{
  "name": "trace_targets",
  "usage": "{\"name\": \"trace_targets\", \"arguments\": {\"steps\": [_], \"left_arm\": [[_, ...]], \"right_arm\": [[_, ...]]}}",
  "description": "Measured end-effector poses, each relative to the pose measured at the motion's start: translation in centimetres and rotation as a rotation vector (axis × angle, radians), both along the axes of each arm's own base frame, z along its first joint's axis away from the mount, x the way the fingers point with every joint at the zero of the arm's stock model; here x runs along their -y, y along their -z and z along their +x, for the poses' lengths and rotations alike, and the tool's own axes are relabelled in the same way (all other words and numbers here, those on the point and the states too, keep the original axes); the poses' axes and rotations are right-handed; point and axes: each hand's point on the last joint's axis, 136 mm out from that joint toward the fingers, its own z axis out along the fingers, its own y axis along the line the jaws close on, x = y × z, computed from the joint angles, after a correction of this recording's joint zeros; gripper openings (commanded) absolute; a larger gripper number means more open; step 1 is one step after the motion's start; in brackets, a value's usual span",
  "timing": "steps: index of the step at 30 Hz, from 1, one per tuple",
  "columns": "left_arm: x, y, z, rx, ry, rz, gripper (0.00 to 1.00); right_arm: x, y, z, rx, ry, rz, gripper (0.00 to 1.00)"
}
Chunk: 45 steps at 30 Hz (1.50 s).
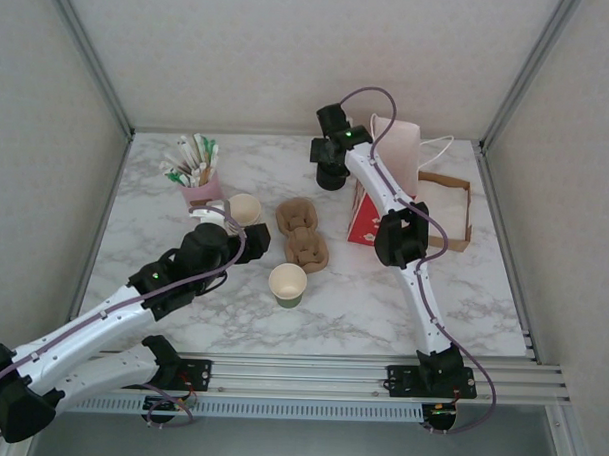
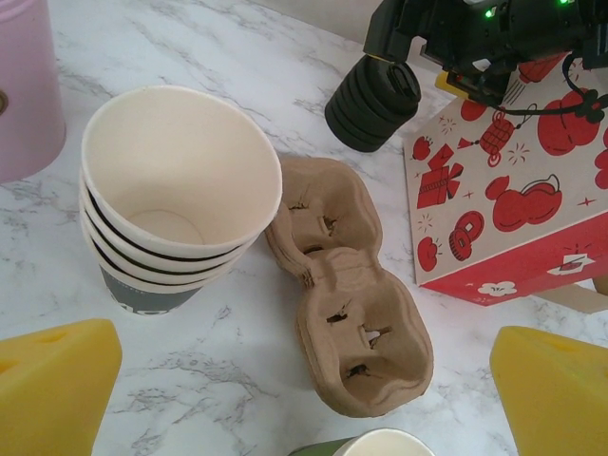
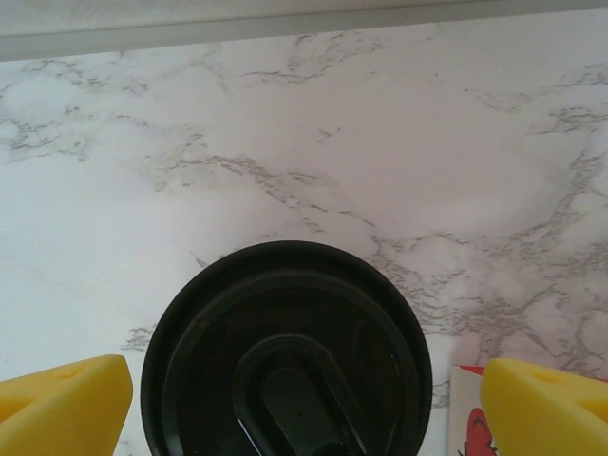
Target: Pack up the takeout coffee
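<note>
Your left fingers point(image 2: 59, 380) stand spread wide and hold nothing. They hang well above the tabletop point(image 1: 352, 312), with the stack of nested cups point(image 2: 176, 195) just ahead on their left and the cardboard cup carrier point(image 2: 350, 299) ahead between them. Your right fingers point(image 3: 66, 404) are also wide apart, one on each side of the top of the stack of black lids point(image 3: 285, 351) at the far middle of the tabletop. They grip nothing, and whether either one touches the rim cannot be told.

The takeout coffee's paper cup point(image 1: 288, 284) stands alone on the near side of the carrier, between your two arms and apart from both pairs of fingers. It is upright, its long axis vertical, its open mouth facing up and its dark band at the base on the tabletop.

A red printed box point(image 1: 365, 218) stands just right of the carrier, under your right arm. A pink holder of sachets and sticks point(image 1: 198, 179) sits at the far left, beside the cup stack. A white paper bag point(image 1: 399, 151) and a brown paper bag point(image 1: 448, 181) occupy the far right.

The tabletop is white with grey marble veining. Pale plain walls point(image 1: 291, 47) close it in on three sides, with aluminium posts point(image 1: 90, 55) at the corners. A metal rail point(image 1: 309, 373) along the near edge carries both arm bases.
</note>
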Motion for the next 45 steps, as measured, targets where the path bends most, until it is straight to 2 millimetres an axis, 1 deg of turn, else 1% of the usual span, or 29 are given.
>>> {"name": "trace_targets", "arguments": {"steps": [4,12,17,21,26,31,38,45], "left_arm": [[0.1,0.2,0.0,-0.006,0.003,0.003,1.00],[0.2,0.4,0.1,-0.010,0.004,0.005,1.00],[0.3,0.6,0.2,-0.017,0.006,0.010,1.00],[0.4,0.8,0.2,-0.021,0.008,0.017,1.00],[0.4,0.8,0.3,-0.021,0.009,0.017,1.00],[0.6,1.0,0.4,-0.025,0.012,0.018,1.00],[0.7,1.0,0.5,-0.024,0.012,0.018,1.00],[0.8,1.3,0.6,-0.030,0.015,0.021,1.00]], "right_arm": [[-0.5,0.2,-0.1,-0.009,-0.017,0.023,0.91],[-0.9,0.5,0.0,-0.013,-0.028,0.038,0.86],[-0.8,0.7,-0.1,-0.017,-0.027,0.038,0.84],[-0.6,1.2,-0.1,-0.027,-0.023,0.033,0.83],[-0.5,1.2,0.0,-0.026,-0.023,0.035,0.83],[-0.4,1.3,0.0,-0.027,-0.021,0.035,0.88],[-0.3,2.0,-0.1,-0.040,-0.017,0.031,0.88],[0.0,2.1,0.0,-0.039,-0.002,0.049,0.86]]}}
